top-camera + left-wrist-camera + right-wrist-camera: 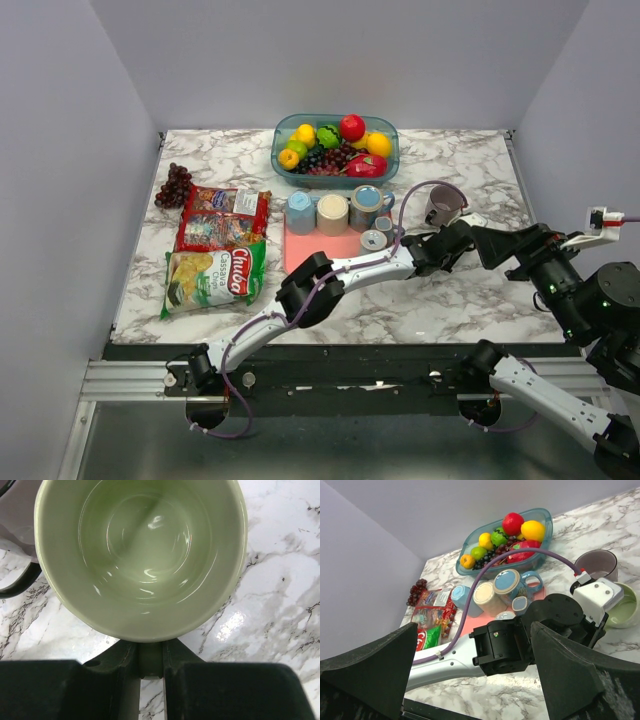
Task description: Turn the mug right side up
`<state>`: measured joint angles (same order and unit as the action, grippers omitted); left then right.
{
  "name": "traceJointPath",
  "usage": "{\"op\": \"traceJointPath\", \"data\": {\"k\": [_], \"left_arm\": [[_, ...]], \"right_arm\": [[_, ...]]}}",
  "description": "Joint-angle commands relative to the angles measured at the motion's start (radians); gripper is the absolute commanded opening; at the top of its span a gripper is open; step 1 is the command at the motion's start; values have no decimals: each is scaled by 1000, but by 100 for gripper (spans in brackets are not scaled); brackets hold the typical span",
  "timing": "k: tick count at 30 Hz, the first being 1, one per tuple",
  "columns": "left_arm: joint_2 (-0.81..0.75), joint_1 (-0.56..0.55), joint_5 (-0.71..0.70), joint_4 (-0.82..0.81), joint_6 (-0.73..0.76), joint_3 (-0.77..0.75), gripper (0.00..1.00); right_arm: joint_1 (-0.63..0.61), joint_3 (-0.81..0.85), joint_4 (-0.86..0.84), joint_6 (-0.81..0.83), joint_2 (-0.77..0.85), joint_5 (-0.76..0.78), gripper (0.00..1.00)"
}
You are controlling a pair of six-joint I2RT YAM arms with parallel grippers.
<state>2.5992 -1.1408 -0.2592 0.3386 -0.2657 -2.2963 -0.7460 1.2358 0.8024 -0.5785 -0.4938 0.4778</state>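
While left claw (150,655) grips green mug (140,555), bag (215,275) reads "Chuba".

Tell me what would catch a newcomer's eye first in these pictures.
The pale green mug fills the left wrist view, its mouth toward the camera, with the left end effector closed on its near side. At the back of the marble table, a blue bowl piled with bright fruit stands out. Colourful snack bags lie at the left.
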Motion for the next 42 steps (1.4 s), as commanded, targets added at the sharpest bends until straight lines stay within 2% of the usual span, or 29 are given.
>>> {"op": "traceJointPath", "data": {"k": [1, 3, 4, 7, 15, 18, 21, 22, 24, 25, 29, 33, 36, 38, 42], "left_arm": [[-4, 3, -46, -30, 13, -29, 24], [-7, 3, -46, -33, 16, -29, 36], [-8, 4, -46, -36, 17, -31, 46], [-21, 3, -46, -53, 16, -29, 55], [-68, 3, -17, -116, 6, 21, 56], [-109, 4, -6, -138, 5, 72, 64], [-203, 3, 18, -208, -6, 202, 75], [-232, 3, 29, -229, -9, 243, 82], [-337, 3, 34, -295, -26, 383, 89], [-378, 1, 40, -312, -39, 429, 99], [-579, -13, 55, -430, -38, 735, 99], [-790, -17, 26, -441, -56, 926, 99], [-926, -16, -6, -428, -96, 1057, 99], [-987, -13, -18, -411, -113, 1142, 99], [-1146, 19, -83, -362, -174, 1265, 99]], "right_arm": [[-1, -7, -2, -4, -12, -7, 100], [-1, -7, -2, -4, -14, -5, 100], [-1, -9, -2, -4, -14, -5, 100], [-1, -7, 0, -4, -15, -2, 100], [-1, -2, 6, -4, -29, -4, 100], [-1, -2, 9, -6, -32, 1, 100], [-1, 7, 20, -3, -46, 16, 100], [-1, 10, 23, 11, -52, 22, 100], [-1, 24, 37, 28, -86, 28, 100], [-1, 34, 40, 40, -103, 39, 100], [-1, 56, 29, 52, -173, 42, 100], [-1, 79, 7, 55, -270, 94, 100], [14, 79, 15, 37, -374, 197, 100], [54, 67, 21, -4, -446, 196, 100], [258, -42, -21, -75, -532, 49, 98]]}}
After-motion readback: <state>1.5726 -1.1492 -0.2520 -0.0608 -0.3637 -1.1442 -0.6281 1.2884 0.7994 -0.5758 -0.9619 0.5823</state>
